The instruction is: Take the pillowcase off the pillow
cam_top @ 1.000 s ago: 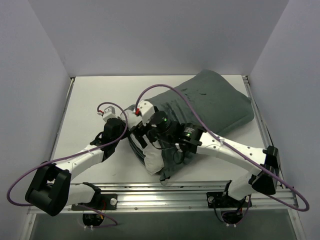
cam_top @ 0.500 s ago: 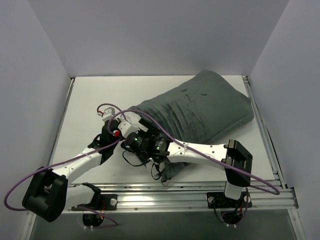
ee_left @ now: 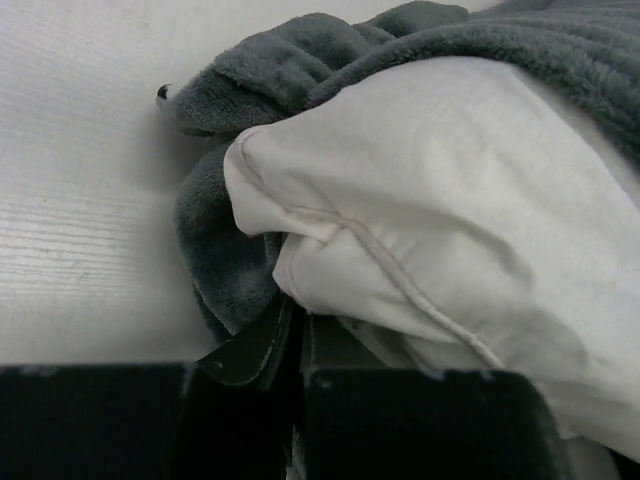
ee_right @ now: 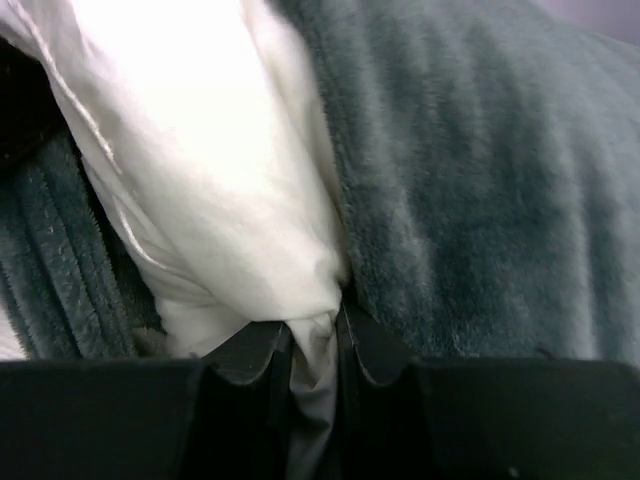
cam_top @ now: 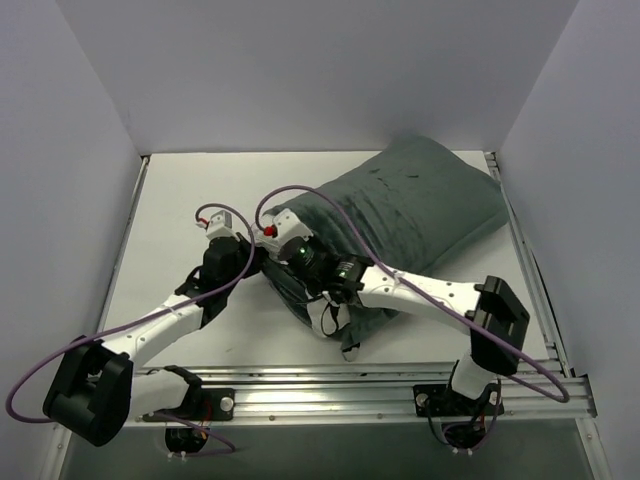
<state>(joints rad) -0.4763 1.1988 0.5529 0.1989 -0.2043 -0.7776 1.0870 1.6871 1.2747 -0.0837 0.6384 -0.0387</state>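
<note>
The pillowcase (cam_top: 410, 215), grey-green velvety side up, lies slanted across the middle and right of the table (cam_top: 170, 200) with the pillow inside. A white corner of the pillow (ee_left: 420, 190) pokes out of the bunched case mouth (ee_left: 225, 250). My left gripper (cam_top: 256, 262) sits at that mouth. Its jaws are pressed together where the grey hem folds under the pillow's corner (ee_left: 298, 325). My right gripper (cam_top: 280, 268) reaches in from the right, beside the left one. It is shut on a pinch of white pillow fabric (ee_right: 312, 335), and grey pillowcase (ee_right: 480, 200) lies against its right finger.
Purple cables (cam_top: 350, 190) loop over the pillowcase and beside the left arm. An aluminium rail (cam_top: 330, 385) runs along the near edge. Grey walls close in the left, back and right. White tabletop shows at the left and back.
The right gripper pulled back from its reach to the left, moved down to the case mouth and shut on the white pillow fabric. The left gripper stayed shut in place.
</note>
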